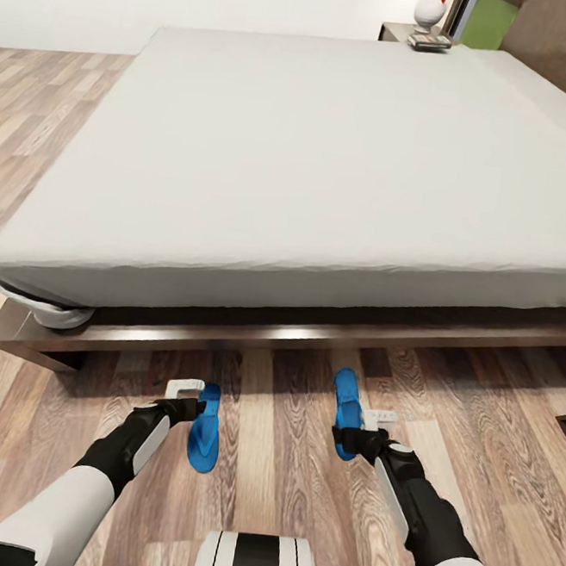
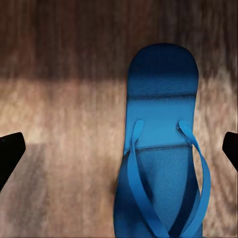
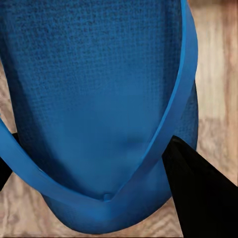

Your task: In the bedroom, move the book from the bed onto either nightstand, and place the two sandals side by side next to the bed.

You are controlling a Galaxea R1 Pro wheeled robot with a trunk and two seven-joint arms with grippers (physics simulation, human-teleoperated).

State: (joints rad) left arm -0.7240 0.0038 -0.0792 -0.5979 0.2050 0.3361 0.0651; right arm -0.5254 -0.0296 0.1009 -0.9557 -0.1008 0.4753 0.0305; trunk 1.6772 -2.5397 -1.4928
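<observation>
Two bright blue sandals lie near the bed's [image 1: 226,334] long side. The left sandal [image 1: 205,431] rests flat on the plank floor; in the left wrist view this sandal [image 2: 161,148] sits between the wide-apart dark fingers [image 2: 10,151] of my open left gripper [image 1: 189,399], untouched. My right gripper [image 1: 364,425] is shut on the toe end of the right sandal [image 1: 347,403], which looks tilted on edge; up close that sandal [image 3: 99,99] has a black finger [image 3: 198,193] pressed to its rim. A small flat book [image 1: 429,43] lies on the far nightstand [image 1: 395,31].
The grey mattress [image 1: 330,149] is bare. A white round lamp [image 1: 429,10] stands on the nightstand beside the book. The dark bed frame juts out low at its near left corner [image 1: 18,335]. Open plank floor [image 1: 273,429] lies between the two sandals.
</observation>
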